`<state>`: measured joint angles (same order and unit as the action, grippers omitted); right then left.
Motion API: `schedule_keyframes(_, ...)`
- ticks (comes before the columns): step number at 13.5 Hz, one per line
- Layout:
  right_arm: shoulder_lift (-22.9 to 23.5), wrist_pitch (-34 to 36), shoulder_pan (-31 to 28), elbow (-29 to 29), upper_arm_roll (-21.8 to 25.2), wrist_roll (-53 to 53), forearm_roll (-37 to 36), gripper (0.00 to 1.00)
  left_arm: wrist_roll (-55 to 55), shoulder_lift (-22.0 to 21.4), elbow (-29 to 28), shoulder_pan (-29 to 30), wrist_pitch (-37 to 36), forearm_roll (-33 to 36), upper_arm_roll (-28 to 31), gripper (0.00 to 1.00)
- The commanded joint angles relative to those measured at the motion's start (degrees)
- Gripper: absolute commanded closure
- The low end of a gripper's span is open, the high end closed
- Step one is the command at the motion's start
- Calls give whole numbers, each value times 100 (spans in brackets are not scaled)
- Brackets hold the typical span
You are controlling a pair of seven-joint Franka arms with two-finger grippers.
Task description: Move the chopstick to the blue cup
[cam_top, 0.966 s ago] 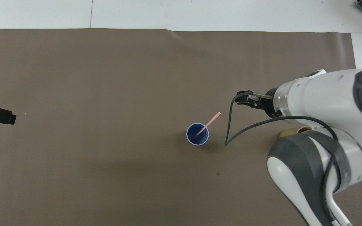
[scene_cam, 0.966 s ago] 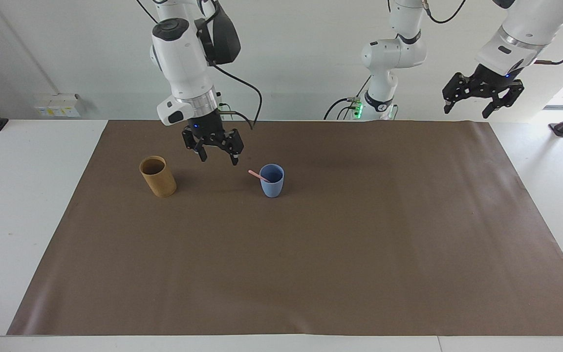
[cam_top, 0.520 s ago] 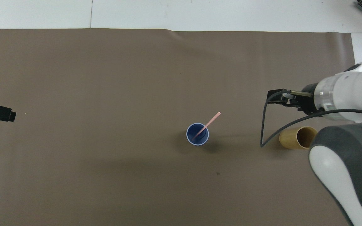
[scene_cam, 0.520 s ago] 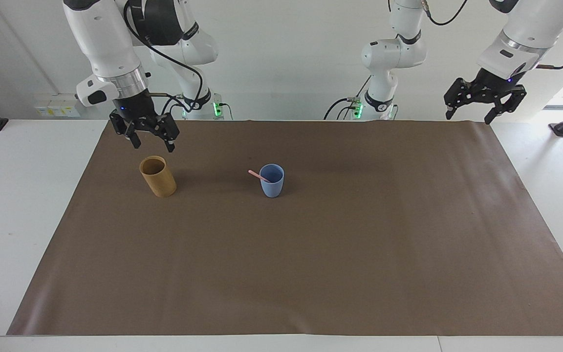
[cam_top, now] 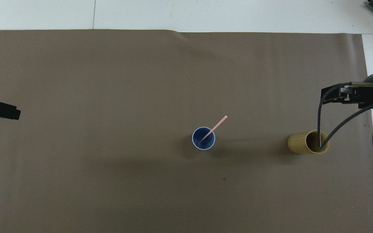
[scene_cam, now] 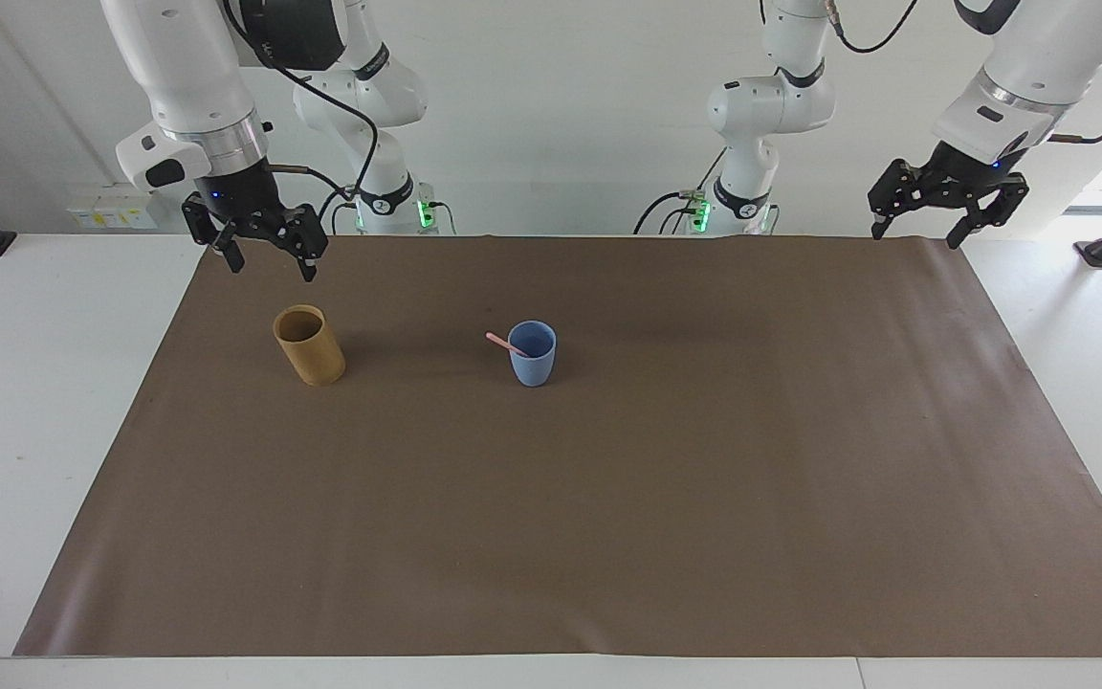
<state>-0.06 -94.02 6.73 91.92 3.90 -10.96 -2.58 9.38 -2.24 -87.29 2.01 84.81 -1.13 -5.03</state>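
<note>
The blue cup (scene_cam: 533,354) stands upright near the middle of the brown mat; it also shows in the overhead view (cam_top: 203,138). One pale pink chopstick (scene_cam: 506,344) stands in it, leaning over the rim toward the right arm's end (cam_top: 217,124). My right gripper (scene_cam: 270,266) is open and empty, raised over the mat's edge by the robots, apart from both cups; it shows in the overhead view (cam_top: 335,96) too. My left gripper (scene_cam: 916,233) is open and empty, raised over the mat's corner at the left arm's end (cam_top: 2,111), and waits.
A taller tan-brown cup (scene_cam: 308,344) stands upright on the mat toward the right arm's end, beside the blue cup (cam_top: 308,142). The brown mat (scene_cam: 608,526) covers most of the white table.
My right gripper has swung away from beside the blue cup, toward the right arm's end and up, past the tan-brown cup. The cups and chopstick have not moved.
</note>
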Motion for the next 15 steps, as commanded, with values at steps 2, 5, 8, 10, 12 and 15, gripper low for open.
schedule_keyframes(2, -125, 42, -75, 203, -56, 94, 21, 0, 38, -75, -78, 71, 70, 87, -42, 0)
schedule_keyframes(5, -459, -527, -93, 834, -56, 129, 21, 0, 38, -66, -78, 63, 70, 87, -42, 0)
schedule_keyframes(8, -363, -635, -119, 688, -56, 147, 21, 0, 29, -66, -78, 71, 70, 87, -42, 0)
schedule_keyframes(10, -319, -618, -119, 626, -65, 156, 30, 0, 29, -66, -78, 71, 70, 87, -42, 0)
schedule_keyframes(12, -276, -626, -119, 573, -56, 164, 353, 0, 29, -66, -78, 63, 70, 87, -42, 0)
schedule_keyframes(15, -266, -644, -93, 564, -65, 182, 408, 0, 29, -66, -78, 63, 70, 87, -42, 0)
